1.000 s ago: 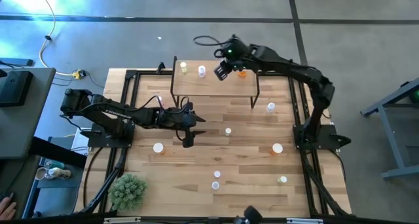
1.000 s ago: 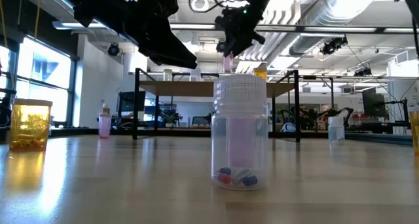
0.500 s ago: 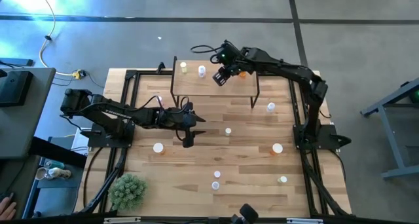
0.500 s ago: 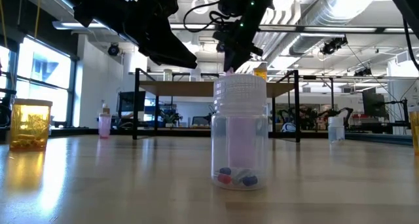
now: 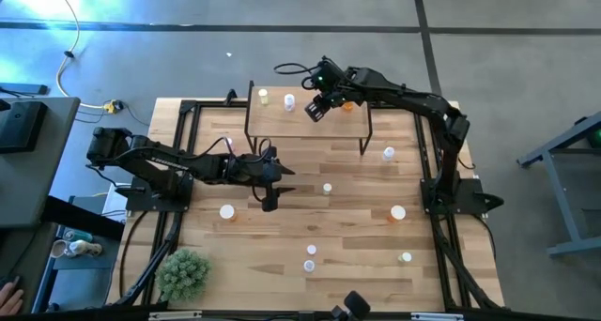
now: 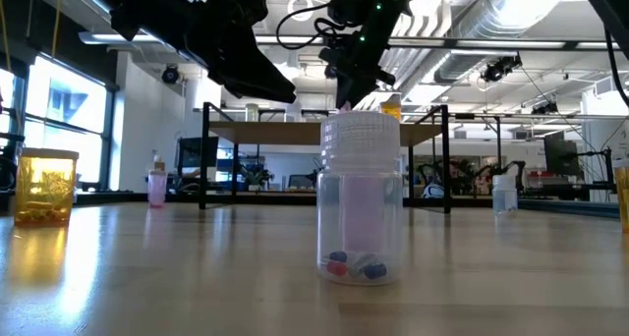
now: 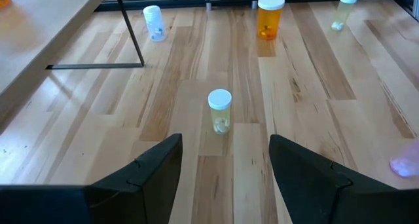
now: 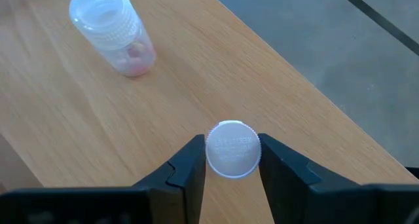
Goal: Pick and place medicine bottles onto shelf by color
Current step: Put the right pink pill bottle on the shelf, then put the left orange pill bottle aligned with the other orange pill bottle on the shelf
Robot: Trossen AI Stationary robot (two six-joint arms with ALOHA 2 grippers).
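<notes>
Right end effector point(image 8: 228, 160) grips a bottle point(image 8: 232, 149) over the shelf point(image 5: 282, 124); release crooked and it'll tip toward the pink one point(image 8: 112, 29) at 10 o'clock.

No text is legible (cap point(image 8: 232, 149) embossing is unreadable).

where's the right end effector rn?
High view: right end effector is over the shelf, shut on a white-capped bottle, near a pink bottle already standing there.
</notes>
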